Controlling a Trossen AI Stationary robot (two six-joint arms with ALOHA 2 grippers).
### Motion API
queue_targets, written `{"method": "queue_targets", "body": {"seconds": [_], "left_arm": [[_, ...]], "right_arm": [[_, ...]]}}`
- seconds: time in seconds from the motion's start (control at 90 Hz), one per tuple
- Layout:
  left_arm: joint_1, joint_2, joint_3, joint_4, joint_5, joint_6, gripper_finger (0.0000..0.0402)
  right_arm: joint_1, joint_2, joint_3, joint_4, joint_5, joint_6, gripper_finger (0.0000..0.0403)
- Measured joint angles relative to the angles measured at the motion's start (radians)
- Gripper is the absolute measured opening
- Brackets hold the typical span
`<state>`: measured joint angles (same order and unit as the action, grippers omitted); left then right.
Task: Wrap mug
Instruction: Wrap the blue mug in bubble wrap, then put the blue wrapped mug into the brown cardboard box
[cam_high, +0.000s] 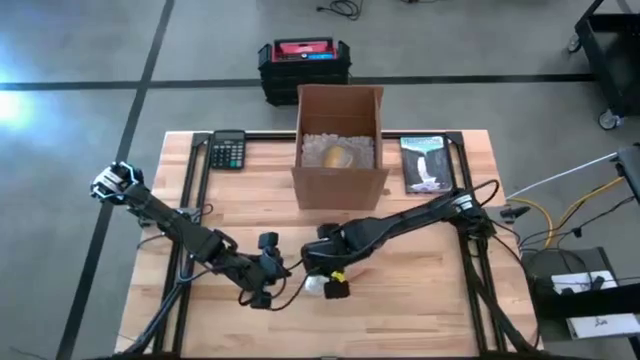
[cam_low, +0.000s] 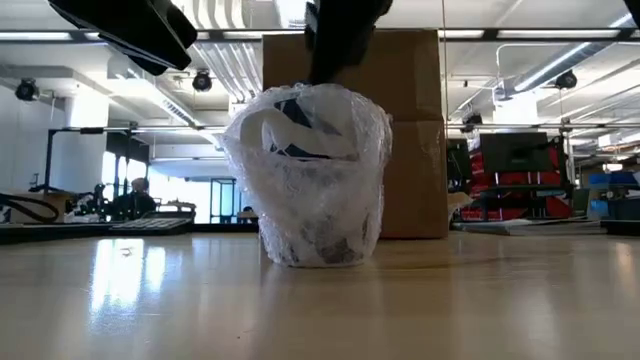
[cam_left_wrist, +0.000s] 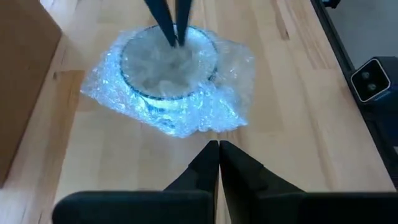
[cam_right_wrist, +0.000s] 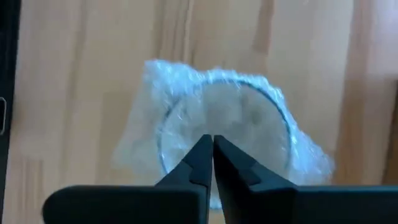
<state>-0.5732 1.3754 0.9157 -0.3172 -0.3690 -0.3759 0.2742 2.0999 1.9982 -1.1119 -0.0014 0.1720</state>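
From the low view I see the mug (cam_low: 312, 180) standing upright on the table (cam_low: 320, 305), swathed in clear bubble wrap (cam_low: 345, 135) with dark blue showing through — a side profile the other cameras don't give me. The high view barely shows the mug; there it is a pale patch near the table's front edge, about midway along it, mostly hidden under the right gripper (cam_high: 322, 268).

My left wrist view looks down into the wrapped mouth, the wrap spreading out on the wood around the base. In it the left gripper (cam_left_wrist: 218, 147) has its fingertips pressed together with nothing between them, stopped just short of the wrap. The right arm's two fingers come down into the mug's opening, also drawn together. The right wrist view confirms that: those tips meet over the middle of the opening, and I cannot see any wrap pinched between them.

The left arm reaches in low from the table's left edge; the right arm stretches diagonally from the right edge.

A cardboard box (cam_high: 340, 145) sits at the back edge, a calculator (cam_high: 228, 150) and a book (cam_high: 427, 163) flanking it. I can read no lettering.
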Motion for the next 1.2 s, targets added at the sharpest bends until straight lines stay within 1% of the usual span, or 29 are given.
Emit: {"method": "queue_targets", "body": {"seconds": [0.111,0.267,0.344,0.433,0.544,0.644,0.711,0.778,0.844,0.967,1.0,1.033,1.133,1.2], "left_arm": [[0.000,0.000,0.000,-0.005,0.016,0.005,0.0000],[0.000,0.000,0.000,-0.034,0.016,0.001,0.0000],[0.000,0.000,0.000,-0.046,0.016,0.000,0.0000],[0.000,0.000,0.000,-0.045,0.016,0.000,0.0000],[0.000,0.000,0.000,-0.044,0.016,0.000,0.0000],[0.000,0.000,0.000,-0.043,0.016,0.000,0.0000],[0.000,0.000,0.000,-0.042,0.016,0.000,0.0000],[0.000,0.000,0.000,-0.043,0.016,-0.004,0.0000],[0.000,0.000,0.000,-0.043,0.016,-0.008,0.0000],[0.000,0.000,0.000,-0.042,0.016,-0.008,0.0000],[0.000,0.000,0.000,-0.043,0.016,-0.007,0.0000],[0.000,0.000,0.000,-0.043,0.015,-0.006,0.0000],[0.000,0.000,0.000,-0.043,0.015,-0.004,0.0000],[0.000,0.000,0.000,-0.044,0.016,-0.004,0.0000]], "right_arm": [[0.018,-0.006,0.030,-0.062,0.000,0.019,0.0044],[0.081,-0.016,0.031,-0.063,-0.005,0.035,0.0126],[0.112,-0.009,0.016,-0.047,0.039,0.017,0.0170],[0.130,0.004,-0.011,-0.033,0.098,0.007,0.0210],[0.124,0.035,-0.040,0.010,0.135,-0.001,0.0243],[0.110,0.070,-0.055,0.047,0.154,-0.037,0.0254],[0.103,0.093,-0.060,0.048,0.161,-0.075,0.0246],[0.099,0.107,-0.060,0.048,0.160,-0.105,0.0216],[0.098,0.108,-0.060,0.047,0.154,-0.114,0.0165],[0.099,0.094,-0.051,0.024,0.126,-0.126,0.0042],[0.099,0.089,-0.041,0.001,0.125,-0.127,0.0024],[0.098,0.083,-0.025,-0.025,0.127,-0.126,0.0019],[0.099,0.050,0.045,-0.053,0.132,-0.120,0.0030],[0.100,0.019,0.102,-0.105,0.131,-0.132,0.0028]]}}
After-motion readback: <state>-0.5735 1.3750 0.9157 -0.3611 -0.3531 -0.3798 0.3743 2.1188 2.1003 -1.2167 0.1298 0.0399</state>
